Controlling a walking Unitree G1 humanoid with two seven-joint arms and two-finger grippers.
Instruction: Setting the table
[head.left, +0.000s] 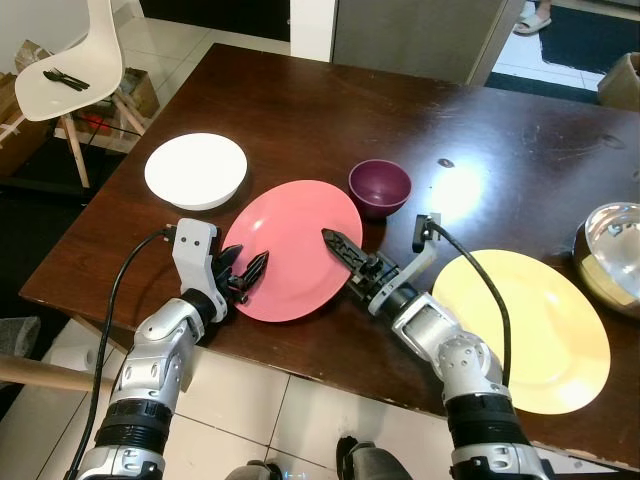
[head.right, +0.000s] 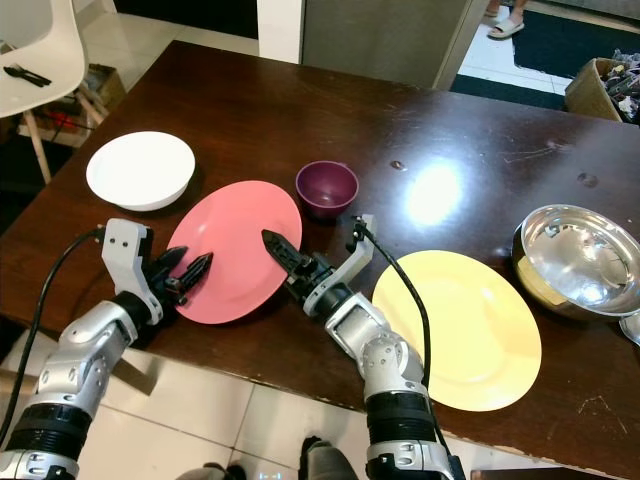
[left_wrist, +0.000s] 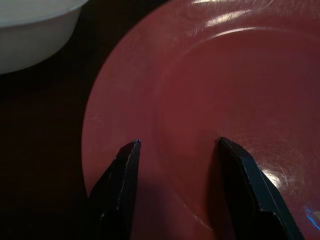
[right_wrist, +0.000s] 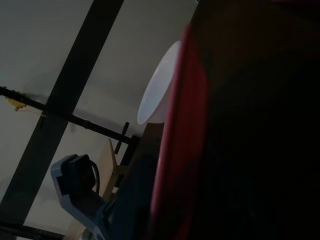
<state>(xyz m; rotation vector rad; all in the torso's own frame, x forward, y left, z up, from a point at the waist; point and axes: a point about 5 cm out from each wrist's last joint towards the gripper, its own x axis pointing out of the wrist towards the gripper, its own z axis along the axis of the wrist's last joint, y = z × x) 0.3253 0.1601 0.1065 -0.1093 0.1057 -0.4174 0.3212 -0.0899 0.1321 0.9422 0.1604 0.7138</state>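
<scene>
left wrist view: left gripper fingers apart over pink plate's near-left rim. right gripper state cannot be told. rim should be clamped squarely before lifting.

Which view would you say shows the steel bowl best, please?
The right eye view: the whole steel bowl sits right of the yellow plate. The left eye view cuts it at the frame edge.
</scene>
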